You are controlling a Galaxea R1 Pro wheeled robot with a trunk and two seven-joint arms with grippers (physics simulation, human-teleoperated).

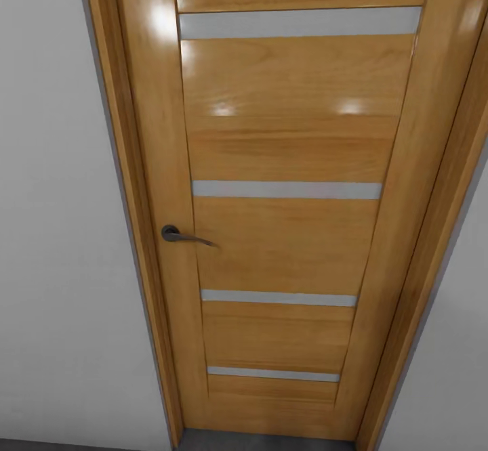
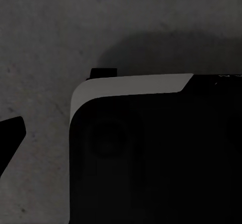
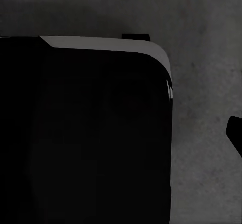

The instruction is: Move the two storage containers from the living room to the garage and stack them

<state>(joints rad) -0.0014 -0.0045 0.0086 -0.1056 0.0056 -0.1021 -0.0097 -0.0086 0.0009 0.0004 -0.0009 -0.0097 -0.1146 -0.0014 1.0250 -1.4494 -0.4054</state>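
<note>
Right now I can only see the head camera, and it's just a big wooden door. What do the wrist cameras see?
Observer: The left wrist view looks down at a rough, dark grey floor, mottled like concrete.
Operator: Is anything on it?
Observer: A big black body with a pale grey edge covers much of that view. It is probably part of the robot itself.
Operator: And the right wrist?
Observer: It shows the same grey floor beside the same kind of black body, with a soft shadow on the floor around it.
</note>
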